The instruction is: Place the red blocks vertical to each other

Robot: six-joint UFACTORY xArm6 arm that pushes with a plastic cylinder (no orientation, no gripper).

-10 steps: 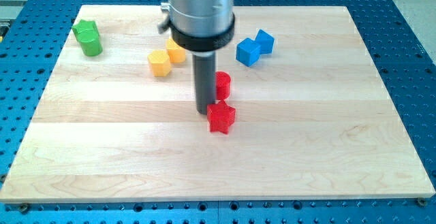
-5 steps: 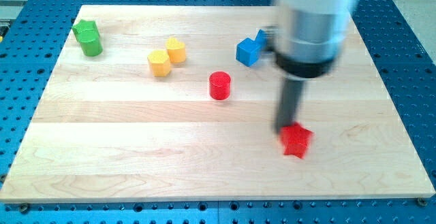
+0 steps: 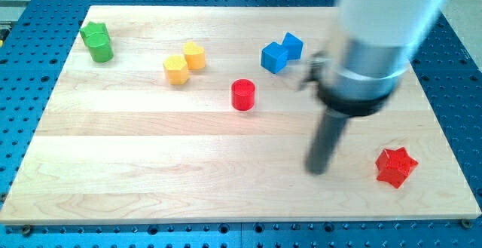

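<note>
A red cylinder stands near the board's middle. A red star block lies near the view's lower right, far from the cylinder. My tip rests on the board between them, well left of the star and to the lower right of the cylinder, touching neither. The rod and arm above it are blurred by motion.
Two blue blocks sit together above and right of the cylinder. Two yellow blocks sit at upper left of it. Two green blocks stand near the wooden board's top left corner.
The red star has slid from beside the cylinder far to the right and slightly down. My tip pushed it there, then moved off it to the left.
</note>
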